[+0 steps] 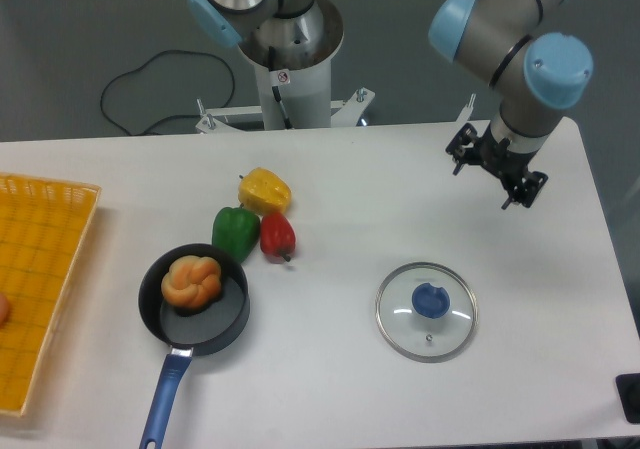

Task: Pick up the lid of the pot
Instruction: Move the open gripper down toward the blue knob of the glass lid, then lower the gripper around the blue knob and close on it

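Sitting near peppers (236, 233), pan (215, 337) (bread (190, 283) inside), lid (400, 334) well apart

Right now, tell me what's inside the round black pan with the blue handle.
The round black pan with the blue handle holds one golden-brown, bread-like twisted piece. The pan floor directly beneath it is covered and cannot be seen.

On my feed, the pot lid (431, 301) lies on the table (320, 374), right of the pan (207, 328) and well apart from it. I have bread (191, 282) in the pan, whose handle (166, 394) points to the near edge; just behind are two peppers side by side, left (235, 233) and right (277, 236), with a third pepper (264, 191) behind those. At my far left sits a crate (45, 269).
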Available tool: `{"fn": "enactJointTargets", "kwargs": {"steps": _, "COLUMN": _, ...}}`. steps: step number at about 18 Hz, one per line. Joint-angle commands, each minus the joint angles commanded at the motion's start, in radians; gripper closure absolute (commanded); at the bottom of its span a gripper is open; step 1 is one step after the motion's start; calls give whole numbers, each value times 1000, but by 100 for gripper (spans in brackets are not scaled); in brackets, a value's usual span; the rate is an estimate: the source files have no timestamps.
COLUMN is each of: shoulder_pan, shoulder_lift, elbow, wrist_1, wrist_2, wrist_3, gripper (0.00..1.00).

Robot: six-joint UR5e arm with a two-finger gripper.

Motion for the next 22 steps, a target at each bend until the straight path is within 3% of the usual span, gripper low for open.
{"fn": "enactJointTargets", "kwargs": {"steps": 5, "shoulder_pan": -57, "shoulder_lift": -61, "elbow": 3, "wrist_1": 121, "wrist_2": -19, "wrist_3": -170, "gripper": 0}}
{"fn": "enactJointTargets", "kwargs": {"steps": 8, "shoulder_pan": -71, "shoulder_lift": -81, "elbow": 8, "wrist_1": 128, "wrist_2": -19, "wrist_3": -185, "gripper": 0}}
{"fn": "enactJointTargets", "kwargs": {"steps": 15, "shoulder_pan": -127, "shoulder_lift": -166, "elbow": 103, "wrist_1": 128, "wrist_2": -19, "wrist_3": -200, "gripper": 0}}
{"fn": "enactJointTargets", "kwargs": {"steps": 22, "shoulder_pan": -160, "shoulder_lift": -181, "elbow": 109, "wrist_1": 128, "wrist_2": -19, "wrist_3": -223, "gripper": 0}}
